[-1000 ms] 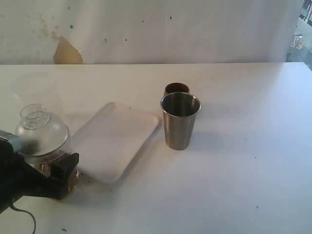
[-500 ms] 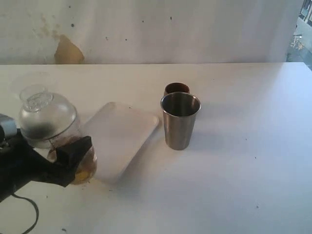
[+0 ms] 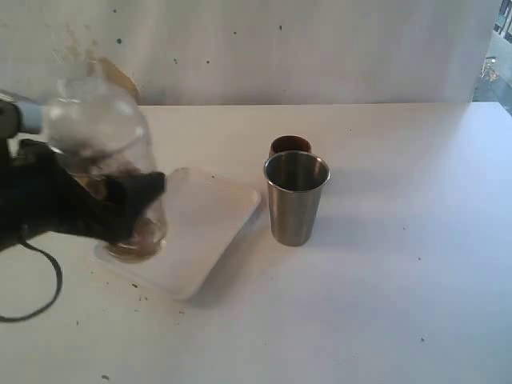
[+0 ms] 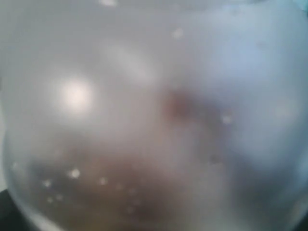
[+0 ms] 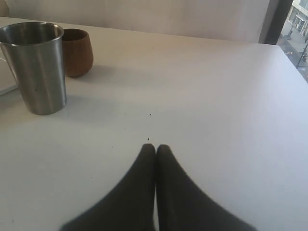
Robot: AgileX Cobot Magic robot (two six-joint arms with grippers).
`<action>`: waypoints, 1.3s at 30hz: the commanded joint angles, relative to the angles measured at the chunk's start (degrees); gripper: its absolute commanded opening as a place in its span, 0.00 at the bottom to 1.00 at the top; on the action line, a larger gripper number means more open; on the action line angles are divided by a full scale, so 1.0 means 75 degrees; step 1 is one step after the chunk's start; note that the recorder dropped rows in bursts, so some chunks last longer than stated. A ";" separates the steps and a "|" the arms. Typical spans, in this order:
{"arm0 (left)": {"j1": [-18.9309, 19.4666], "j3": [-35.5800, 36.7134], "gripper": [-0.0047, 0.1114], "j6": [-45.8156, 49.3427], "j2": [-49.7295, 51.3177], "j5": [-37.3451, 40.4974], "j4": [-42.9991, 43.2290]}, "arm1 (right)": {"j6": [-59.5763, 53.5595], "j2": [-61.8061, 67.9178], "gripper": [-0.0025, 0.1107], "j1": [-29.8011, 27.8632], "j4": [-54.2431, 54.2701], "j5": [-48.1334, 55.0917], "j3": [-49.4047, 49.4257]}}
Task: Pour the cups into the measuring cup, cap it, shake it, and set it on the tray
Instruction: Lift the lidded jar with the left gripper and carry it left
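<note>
In the exterior view my left gripper [image 3: 120, 206] is shut on the measuring cup [image 3: 104, 152]. The cup is clear, wears a domed clear cap, and has brown contents at its bottom. It is blurred, tilted and held over the left end of the white tray [image 3: 212, 212]. Its blurred wall [image 4: 154, 115] fills the left wrist view and hides the fingers. The steel tumbler [image 3: 296, 200] stands right of the tray, and the brown wooden cup [image 3: 290, 146] is just behind it. My right gripper [image 5: 155, 147] is shut and empty over bare table, well apart from the tumbler [image 5: 36, 67] and wooden cup [image 5: 77, 52].
A black cable [image 3: 44, 280] hangs in a loop from the left arm. Small dark specks lie near the tray's front corner [image 3: 140, 298]. A wall with a brown patch [image 3: 120, 78] runs along the table's far edge.
The left gripper has lifted the capped measuring cup and carried it up and to the right, from the table at the tray's left to over the tray. The right gripper has stayed shut.
</note>
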 commanded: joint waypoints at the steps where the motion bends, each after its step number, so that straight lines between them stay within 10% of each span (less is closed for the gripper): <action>1: 0.0356 -0.0437 0.04 0.1392 -0.0038 0.0236 -0.1676 | 0.0015 -0.0049 0.02 -0.0016 0.0005 -0.0022 0.0030; 3: 0.0682 -0.0454 0.04 0.1505 -0.0130 0.0031 -0.2356 | 0.0015 -0.0049 0.02 -0.0016 0.0005 -0.0022 0.0030; 7: -0.0149 -0.0452 0.04 0.0372 -0.0525 0.0798 0.0962 | 0.0016 -0.0049 0.02 -0.0016 0.0005 -0.0007 0.0030; 11: 0.0898 -0.0316 0.04 0.0434 -0.0507 0.0142 -0.0977 | 0.0016 -0.0049 0.02 -0.0016 0.0005 -0.0007 0.0030; 14: 0.0288 -0.0276 0.04 -0.1007 -0.0804 -0.0011 0.2074 | 0.0016 -0.0049 0.02 -0.0016 0.0005 -0.0007 0.0030; 18: 0.0957 -0.0290 0.04 0.0604 -0.0700 0.0463 -0.0906 | 0.0016 -0.0049 0.02 -0.0016 0.0005 -0.0007 0.0030; 21: 0.0162 -0.0172 0.04 -0.0650 -0.1072 0.0397 0.1779 | 0.0016 -0.0049 0.02 -0.0016 0.0005 -0.0007 0.0030; 26: 0.1024 -0.0228 0.04 0.1129 -0.0941 0.0634 -0.1761 | 0.0016 -0.0049 0.02 -0.0016 0.0005 -0.0007 0.0030; 29: 0.0144 -0.0211 0.04 -0.0148 -0.1256 0.0714 0.1265 | 0.0016 -0.0049 0.02 -0.0016 0.0005 -0.0007 0.0030; 33: 0.0929 -0.0246 0.04 0.1017 -0.1046 0.0993 -0.1507 | 0.0016 -0.0049 0.02 -0.0016 0.0005 -0.0007 0.0030; 37: -0.0122 -0.0145 0.04 0.0757 -0.1342 0.1001 0.0436 | 0.0016 -0.0049 0.02 -0.0003 0.0005 -0.0006 0.0030; 39: 0.0674 -0.0160 0.04 0.1983 -0.1181 0.0867 -0.1936 | 0.0016 -0.0049 0.02 -0.0003 0.0005 -0.0006 0.0030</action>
